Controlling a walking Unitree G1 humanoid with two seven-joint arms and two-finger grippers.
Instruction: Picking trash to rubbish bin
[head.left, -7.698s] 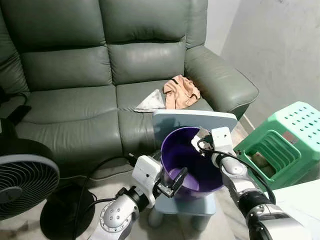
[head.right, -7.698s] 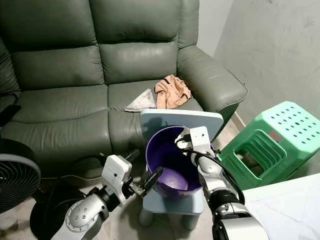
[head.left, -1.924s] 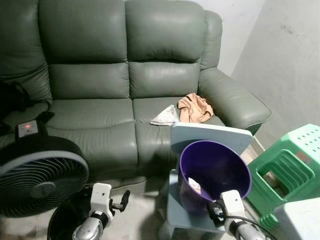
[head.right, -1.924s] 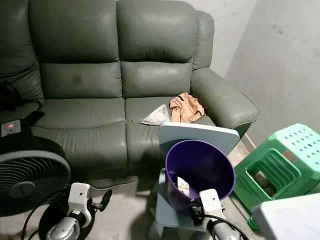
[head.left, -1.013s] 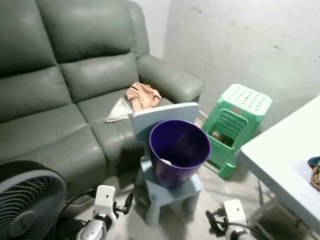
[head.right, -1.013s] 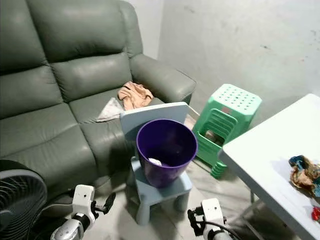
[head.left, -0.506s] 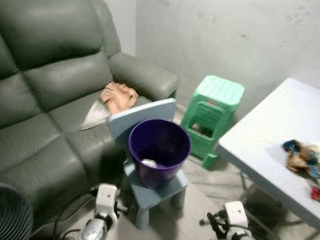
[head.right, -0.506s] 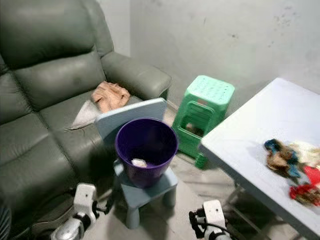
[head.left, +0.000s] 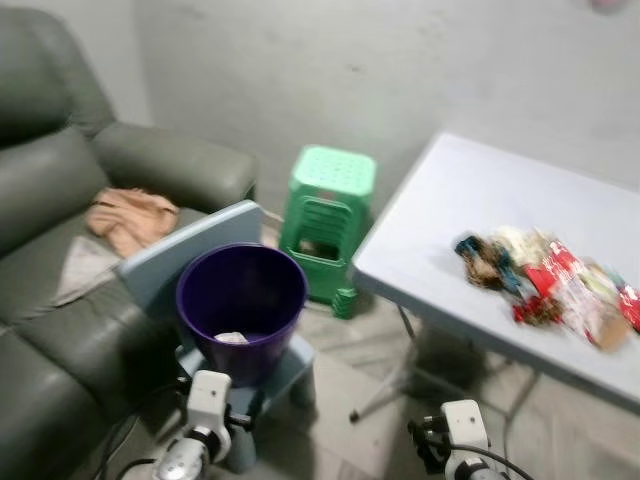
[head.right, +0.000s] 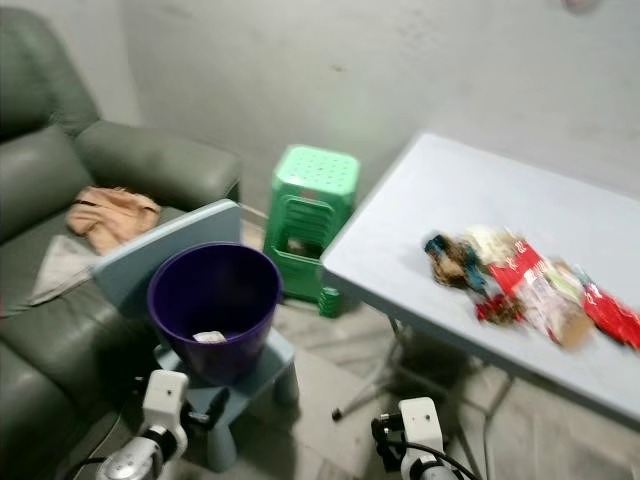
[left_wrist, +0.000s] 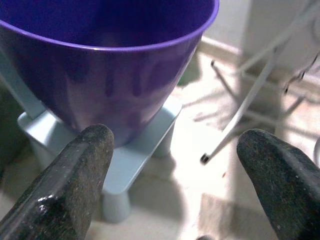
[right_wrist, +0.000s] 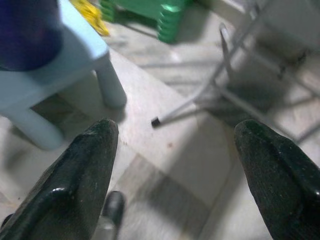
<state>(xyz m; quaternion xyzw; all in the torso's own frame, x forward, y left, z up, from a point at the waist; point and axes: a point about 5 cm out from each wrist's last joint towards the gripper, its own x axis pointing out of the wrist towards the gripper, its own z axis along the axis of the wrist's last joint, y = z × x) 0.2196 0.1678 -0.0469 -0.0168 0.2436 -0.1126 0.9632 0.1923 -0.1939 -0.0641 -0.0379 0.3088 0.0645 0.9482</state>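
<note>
Task partly done — one pale scrap already inside the purple bin (head.left: 241, 305) at lower left, a heap of wrappers (head.left: 548, 282) left on the white table (head.left: 470, 200) at right — both left gripper (left_wrist: 170, 175) and right gripper (right_wrist: 175, 165) spread wide, empty.

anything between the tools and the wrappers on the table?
Partly. Both tools, left tool and right tool, hang well above the floor, open and empty. The wrappers lie on the white table; its near edge sits in front of them and its top beneath them, otherwise nothing visible blocks.
</note>
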